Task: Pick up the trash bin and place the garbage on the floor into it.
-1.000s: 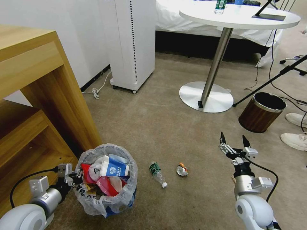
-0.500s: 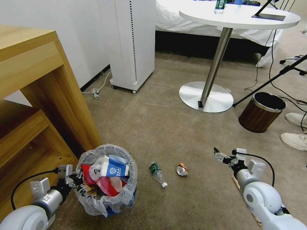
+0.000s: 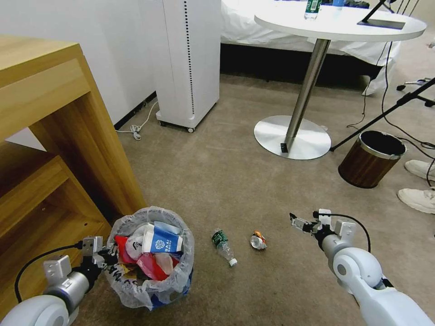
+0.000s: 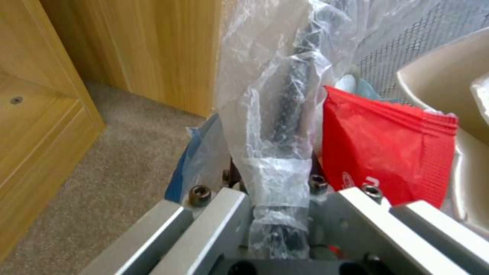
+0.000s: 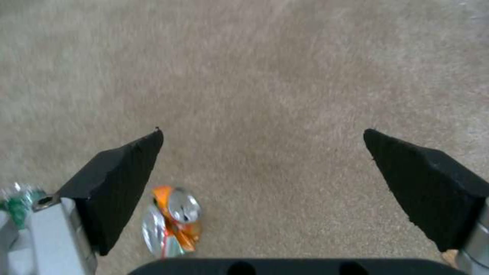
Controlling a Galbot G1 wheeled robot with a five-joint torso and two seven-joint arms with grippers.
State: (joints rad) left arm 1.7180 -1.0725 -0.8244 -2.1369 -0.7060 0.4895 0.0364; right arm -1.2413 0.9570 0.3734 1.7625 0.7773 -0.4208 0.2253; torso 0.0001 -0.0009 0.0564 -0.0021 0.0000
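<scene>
The trash bin [image 3: 152,267], lined with a crinkly white bag and heaped with cups and wrappers, stands on the carpet beside the wooden desk. My left gripper [image 3: 103,259] is shut on its near-left rim; in the left wrist view the fingers [image 4: 214,214] clamp the bagged rim [image 4: 285,126] next to a red wrapper [image 4: 387,152]. On the floor lie a green-label bottle [image 3: 223,246] and a crushed orange-silver can [image 3: 258,241]. My right gripper [image 3: 299,222] hovers open just right of the can, and its wrist view shows the can [image 5: 173,221] close by one finger [image 5: 117,187].
A wooden desk [image 3: 50,136] stands at the left, with a white appliance [image 3: 190,63] behind. A round table's metal base [image 3: 292,136], a wood-grain bin [image 3: 371,158], a stand's legs, cables and a person's white shoes [image 3: 419,199] lie to the right.
My right arm has swung left and lower, turning its open gripper toward the crushed can. The left gripper keeps its hold on the bin, which has barely shifted.
</scene>
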